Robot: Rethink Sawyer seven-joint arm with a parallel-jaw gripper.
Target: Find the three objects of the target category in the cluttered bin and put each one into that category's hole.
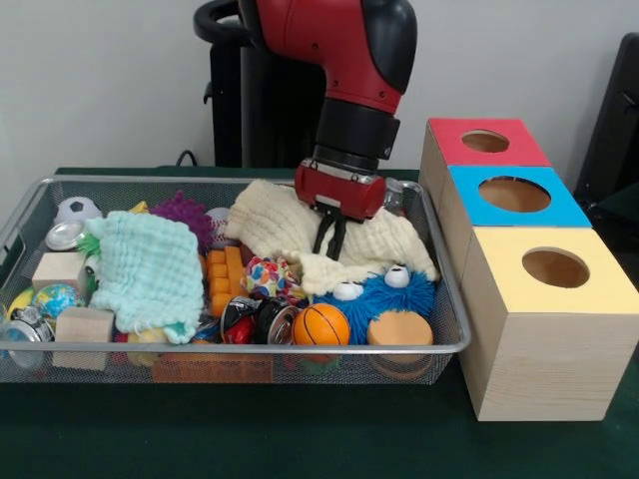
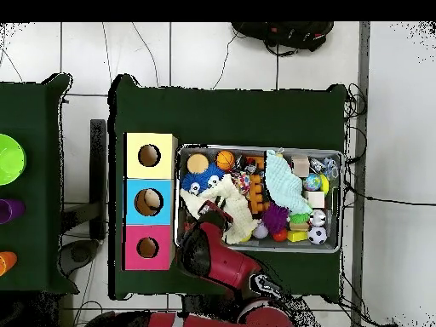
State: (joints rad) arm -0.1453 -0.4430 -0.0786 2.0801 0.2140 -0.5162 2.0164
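Where the wire bin (image 1: 439, 346) begins at the left of the front view, a soccer ball (image 1: 76, 209) sits at the back corner with wooden blocks (image 1: 84, 324) and a small globe ball (image 1: 56, 297) nearer the front, and a mint green cloth (image 1: 148, 267) lies draped just beside them. Next come a purple spiky ball (image 1: 182, 214) at the back, orange bricks (image 1: 226, 280) and a speckled ball (image 1: 268, 276), with a small basketball (image 1: 321, 324) at the front edge. Over the cream cloth (image 1: 270, 222) in the middle the gripper (image 1: 329, 239) hangs with its two dark fingers nearly together, tips at the fabric; whether they pinch it I cannot tell. A blue furry toy with eyes (image 1: 384, 292) lies just in front of it. Outside the bin stand three boxes with holes: yellow (image 1: 554, 267) nearest, blue (image 1: 514, 194), red (image 1: 485, 141) farthest.
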